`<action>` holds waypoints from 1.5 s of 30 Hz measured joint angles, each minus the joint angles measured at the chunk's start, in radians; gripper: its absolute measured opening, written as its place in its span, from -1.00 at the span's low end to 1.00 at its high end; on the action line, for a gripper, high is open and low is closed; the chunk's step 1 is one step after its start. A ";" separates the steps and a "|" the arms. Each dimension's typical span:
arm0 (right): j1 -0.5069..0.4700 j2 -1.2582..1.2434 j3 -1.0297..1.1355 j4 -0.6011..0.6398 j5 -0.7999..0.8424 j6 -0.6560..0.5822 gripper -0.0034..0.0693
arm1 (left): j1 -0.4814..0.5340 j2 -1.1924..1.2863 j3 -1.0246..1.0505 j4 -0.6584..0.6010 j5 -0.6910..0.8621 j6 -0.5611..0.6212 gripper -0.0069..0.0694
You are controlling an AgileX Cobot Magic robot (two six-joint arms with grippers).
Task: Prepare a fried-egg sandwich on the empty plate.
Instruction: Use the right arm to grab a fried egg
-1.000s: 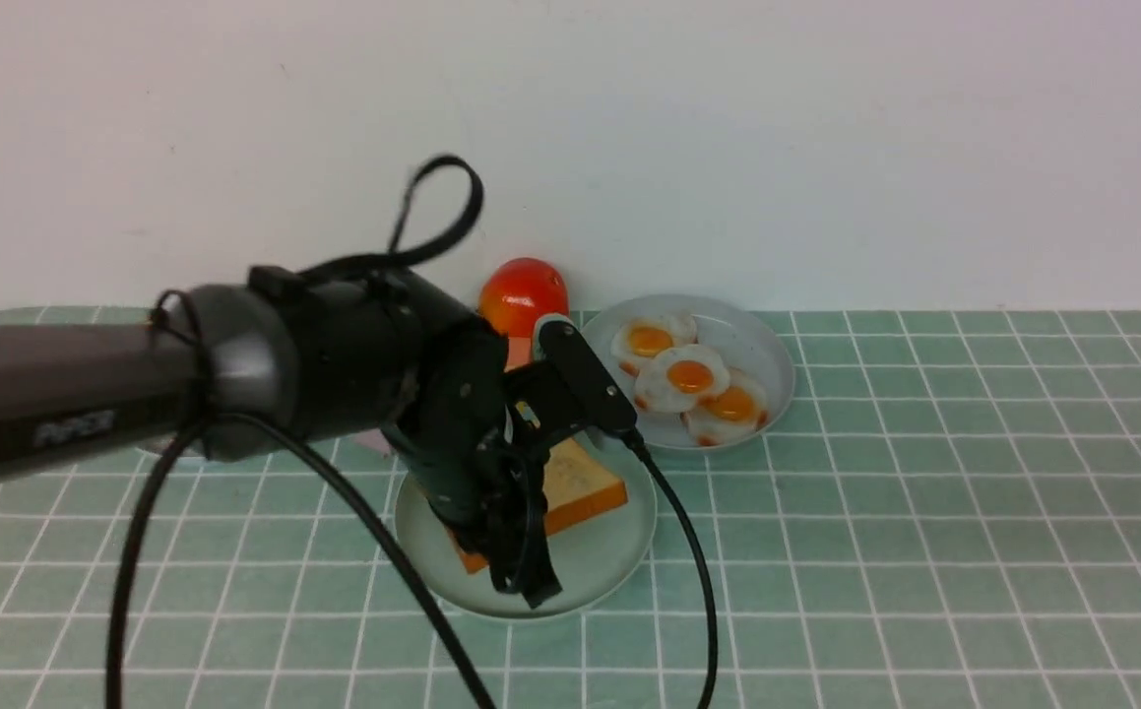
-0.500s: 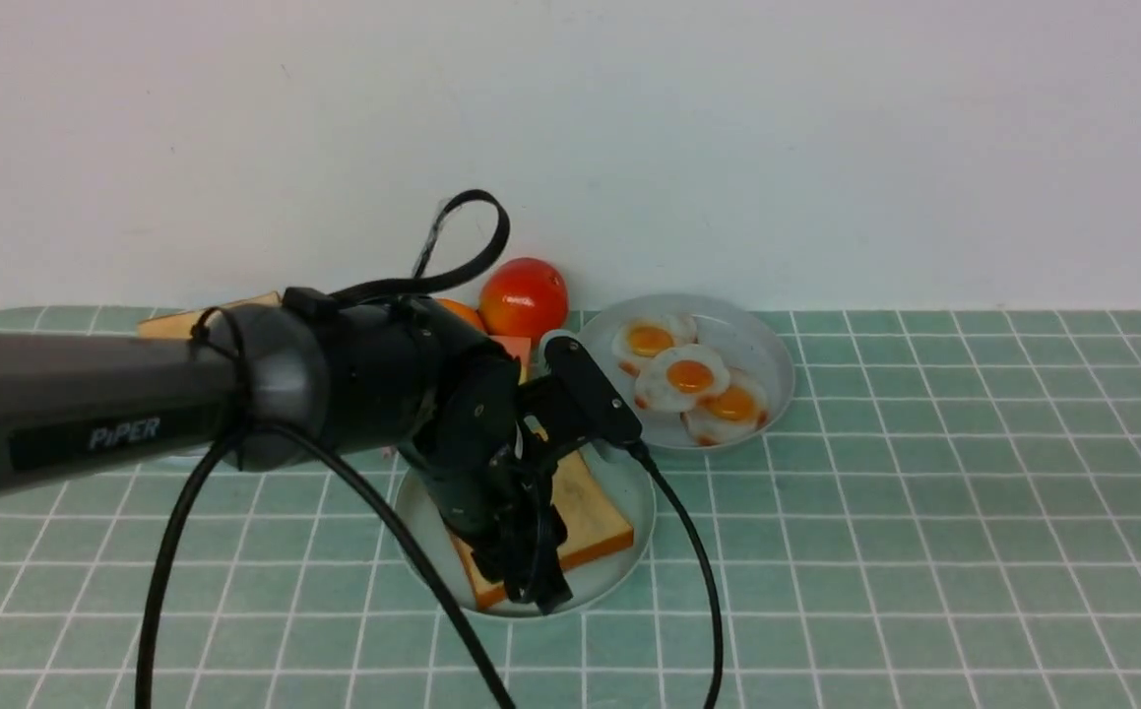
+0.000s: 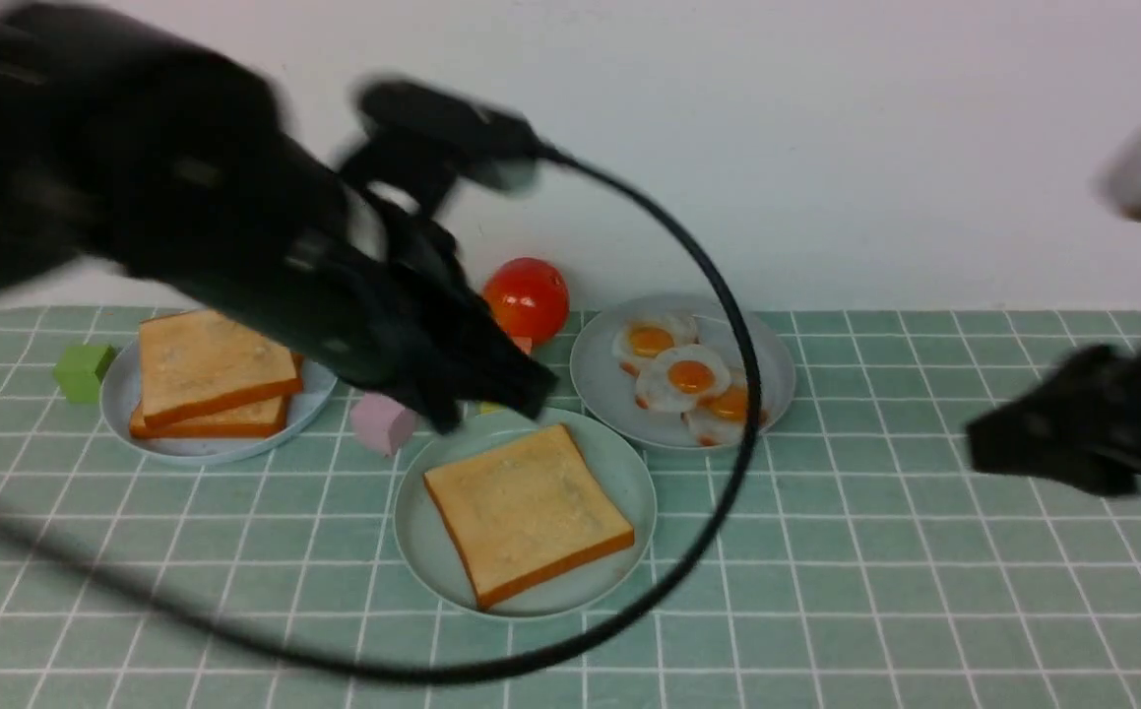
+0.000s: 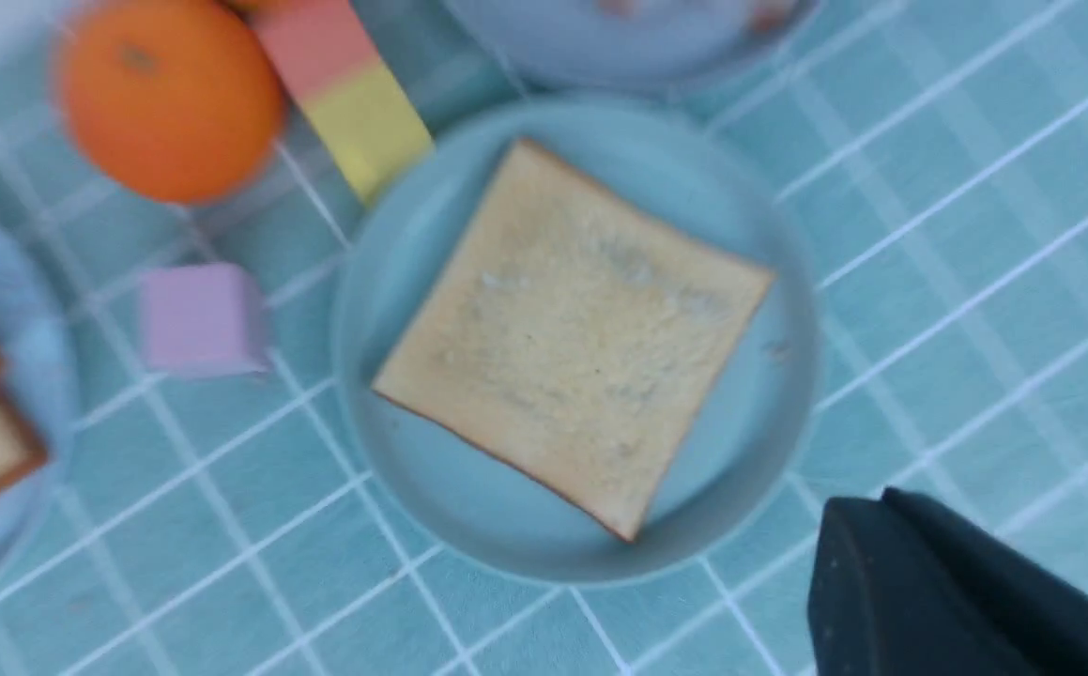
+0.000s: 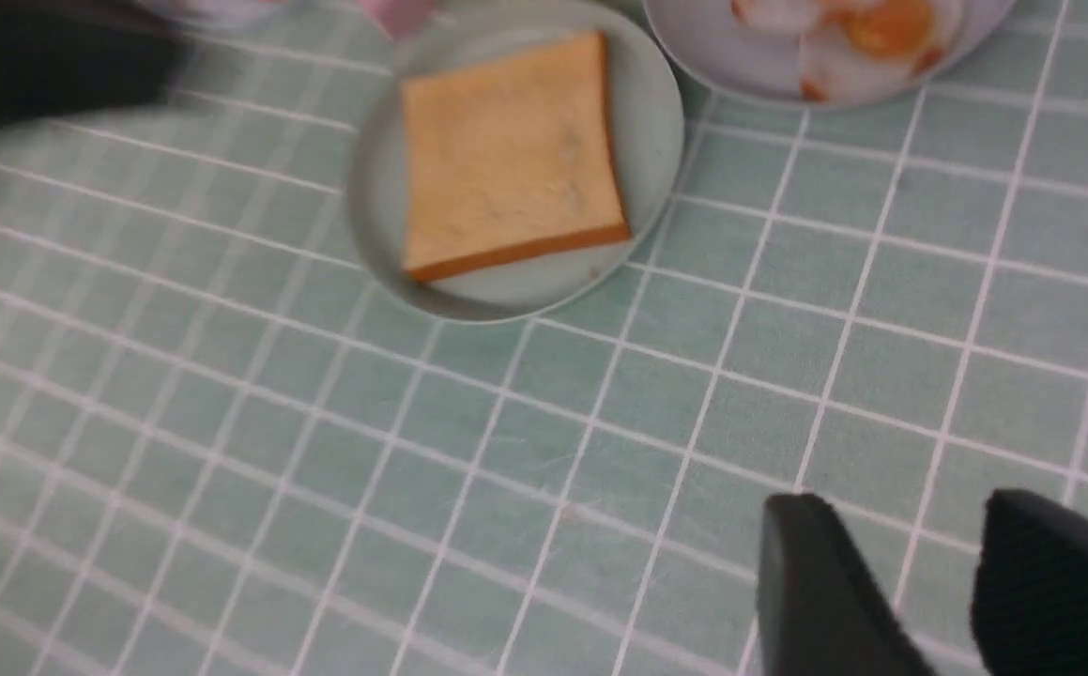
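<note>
The pale mint-green plate (image 3: 619, 463) stands at the middle of the table with a single golden toast slice (image 3: 527, 512) lying flat on it. No fried-egg sandwich is in view. My left gripper (image 3: 501, 394), blurred, hangs above the plate's far left rim. In the left wrist view it (image 4: 867, 502) is shut with nothing in it, off the plate's (image 4: 741, 441) edge and clear of the toast (image 4: 572, 329). My right gripper (image 3: 1072, 443) is at the far right. In its wrist view it (image 5: 910, 521) stands open over bare tiles, well away from the toast (image 5: 511, 155).
A grey plate (image 3: 600, 364) behind and to the right holds three fried eggs (image 3: 690, 376). Another plate (image 3: 122, 394) at the left carries two stacked toast slices (image 3: 211, 379). A tomato (image 3: 526, 295), pink cube (image 3: 383, 421), green cube (image 3: 84, 371), orange (image 4: 168, 99) and pink-yellow block (image 4: 346, 89) lie nearby.
My left gripper has let go of the toast, risen up and back to the left, and shut empty. The toast now lies flat and uncovered. The right arm has come into view.
</note>
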 joint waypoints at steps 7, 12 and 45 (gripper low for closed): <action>0.000 0.431 -0.205 0.071 -0.071 -0.134 -0.22 | 0.000 -0.423 0.310 -0.039 -0.095 -0.028 -0.85; 0.000 0.620 -0.350 0.091 -0.078 -0.164 -0.22 | 0.000 -0.638 0.513 -0.052 -0.182 -0.076 -0.85; -0.090 1.392 -1.244 0.205 0.048 -0.151 0.21 | 0.000 -0.869 0.730 -0.080 -0.349 -0.144 -0.85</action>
